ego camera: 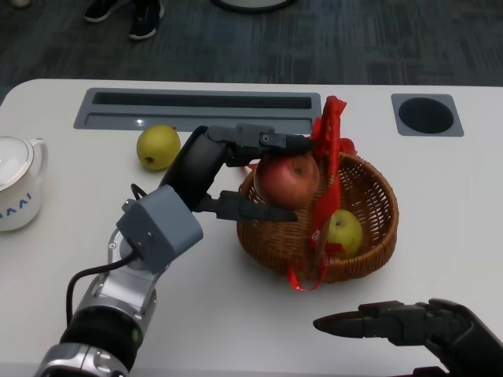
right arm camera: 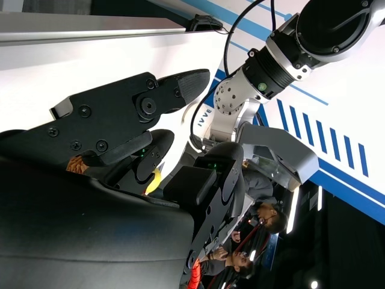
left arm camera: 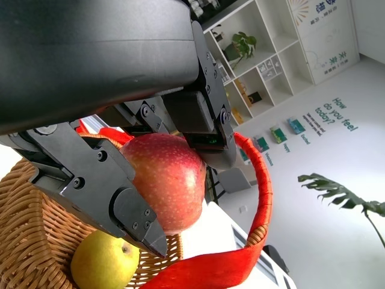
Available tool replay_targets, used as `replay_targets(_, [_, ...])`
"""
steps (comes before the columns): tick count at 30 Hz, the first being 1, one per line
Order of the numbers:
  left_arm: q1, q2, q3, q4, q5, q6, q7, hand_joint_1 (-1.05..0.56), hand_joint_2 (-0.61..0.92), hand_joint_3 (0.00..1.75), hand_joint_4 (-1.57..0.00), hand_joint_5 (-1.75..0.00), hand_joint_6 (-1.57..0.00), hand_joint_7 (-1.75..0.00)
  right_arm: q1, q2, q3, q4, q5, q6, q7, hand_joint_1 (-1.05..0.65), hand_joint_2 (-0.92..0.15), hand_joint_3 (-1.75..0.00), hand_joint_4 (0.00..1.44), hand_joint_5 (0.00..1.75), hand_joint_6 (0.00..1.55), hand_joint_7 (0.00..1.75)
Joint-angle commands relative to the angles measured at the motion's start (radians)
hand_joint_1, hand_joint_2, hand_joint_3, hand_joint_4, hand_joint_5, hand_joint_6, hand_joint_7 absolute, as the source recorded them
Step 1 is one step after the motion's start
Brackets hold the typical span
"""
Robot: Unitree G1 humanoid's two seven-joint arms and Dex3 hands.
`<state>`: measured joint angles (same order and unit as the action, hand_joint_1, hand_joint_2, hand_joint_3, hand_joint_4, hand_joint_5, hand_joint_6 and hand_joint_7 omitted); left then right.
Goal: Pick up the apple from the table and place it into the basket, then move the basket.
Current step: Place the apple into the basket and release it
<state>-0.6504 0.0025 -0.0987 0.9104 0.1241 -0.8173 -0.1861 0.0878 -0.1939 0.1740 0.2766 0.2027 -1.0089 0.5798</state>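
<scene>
Left hand [ego camera: 236, 177] clamped on the apple [ego camera: 287, 178], fingers above and below it, holding it over the far-left part of the basket [ego camera: 369, 184], not yet inside. Left wrist view confirms a firm pinch, red apple between the black fingers [left arm camera: 108, 198], wicker below

Risks, judged from here:
- apple sits right by the rim, so release now could let it catch the wicker edge and roll out onto the desk [ego camera: 236, 314]
- red handle [ego camera: 330, 157] stands just beside the apple and upper finger; pushing further in could snag the hand on it and tip or drag the basket
- a yellow-green fruit [ego camera: 344, 232] already lies in the basket; a drop from height could knock it or bounce off it
- lower finger reaches over the rim, so a descent might press the wicker and shift the basket

Right hand [ego camera: 409, 322] low at the near-right desk edge, fingers spread and pointing left, holding nothing, well clear of the basket. It likely does the basket move; early reach could collide with the left arm

Off to the left: yellow pear [ego camera: 159, 147] behind the arm, white mug [ego camera: 17, 184] at desk edge, neither in the way
</scene>
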Motion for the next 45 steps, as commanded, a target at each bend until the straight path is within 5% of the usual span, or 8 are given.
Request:
replay_targets(1, [-0.036, 0.004, 0.003, 0.032, 0.019, -0.033, 0.039, -0.17, 0.77, 0.0, -1.24, 0.0, -1.11, 0.0, 0.01, -0.009, -0.007, -0.016, 0.001, -0.002, -0.013, -0.37, -0.83, 0.0, 0.86, 0.0, 0.79, 0.0])
replay_targets(3, [-0.037, 0.01, 0.0, 0.035, 0.033, -0.033, 0.044, -0.22, 0.75, 0.0, -1.1, 0.0, -0.98, 0.0, 0.011, -0.011, -0.009, -0.019, 0.001, -0.001, -0.015, -0.37, -0.83, 0.0, 0.86, 0.0, 0.79, 0.0])
replay_targets(10, [-0.031, 0.08, -0.056, -0.017, 0.143, -0.025, 0.048, -0.59, 0.73, 0.0, -0.27, 0.0, -0.28, 0.0, 0.008, -0.017, -0.008, -0.02, 0.008, 0.003, -0.012, -0.37, -0.83, 0.0, 0.87, 0.0, 0.8, 0.0])
replay_targets(16, [-0.02, 0.104, -0.07, -0.055, 0.122, -0.019, 0.005, -0.69, 0.72, 0.0, -0.01, 0.0, -0.03, 0.0, 0.009, -0.022, -0.008, -0.026, 0.016, 0.013, -0.01, -0.38, -0.83, 0.0, 0.87, 0.0, 0.8, 0.0])
replay_targets(27, [0.022, 0.128, -0.053, -0.171, 0.047, -0.026, -0.05, -0.66, 0.71, 0.01, -0.02, -0.01, -0.03, -0.01, 0.01, -0.027, -0.012, -0.032, 0.025, 0.006, -0.01, -0.36, -0.81, 0.0, 0.88, 0.0, 0.81, 0.0])
replay_targets(45, [0.411, 0.245, 0.017, -0.632, -0.187, 0.036, -0.171, -0.46, 0.71, 0.0, -0.5, -0.06, -0.49, -0.05, -0.039, -0.171, -0.126, -0.105, -0.02, -0.12, -0.036, -0.41, -0.8, -0.01, 0.77, 0.0, 0.72, 0.0])
